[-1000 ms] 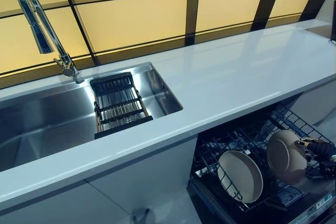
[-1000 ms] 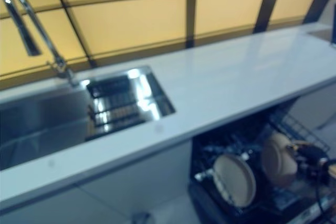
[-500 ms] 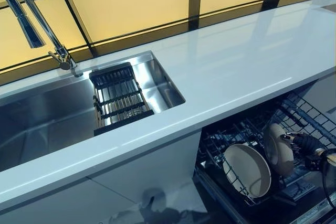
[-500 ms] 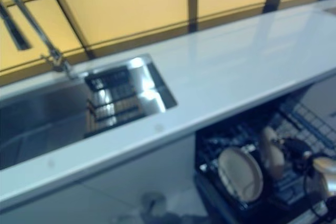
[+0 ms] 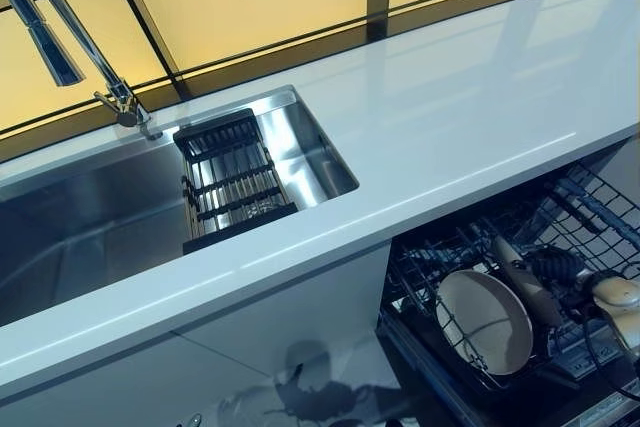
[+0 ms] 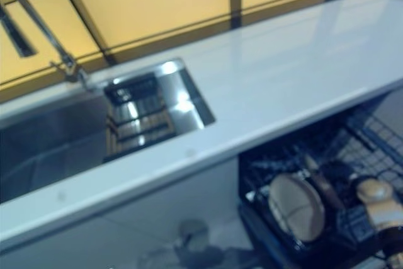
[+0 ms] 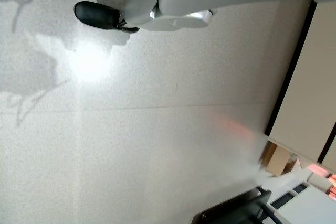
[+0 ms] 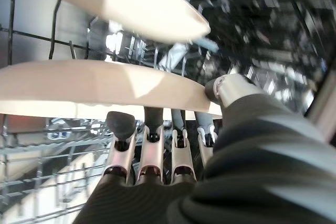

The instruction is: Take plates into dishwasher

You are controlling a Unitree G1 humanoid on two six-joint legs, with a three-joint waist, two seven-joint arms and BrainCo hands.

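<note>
A beige plate [image 5: 485, 322] stands upright in the black wire rack [image 5: 415, 265] of the open dishwasher below the counter. Just right of it a second beige plate [image 5: 522, 282] leans edge-on between the rack's wires, with my right hand [image 5: 555, 265] shut on it. In the right wrist view that plate [image 8: 105, 85] lies across the fingers [image 8: 149, 129], and the thumb [image 8: 231, 90] presses on its rim. The other plate [image 8: 131, 1] shows just beyond. My left hand just shows at the bottom edge of the left eye view.
A white countertop [image 5: 450, 117] overhangs the dishwasher. At the left is a steel sink [image 5: 90, 227] with a black drain rack [image 5: 232, 182] and a tall faucet [image 5: 75, 32]. White cabinet fronts [image 5: 250, 337] stand left of the dishwasher.
The camera has tilted down and the view shifted. My right hand has turned its plate from face-on to edge-on and lowered it into the rack beside the standing plate.
</note>
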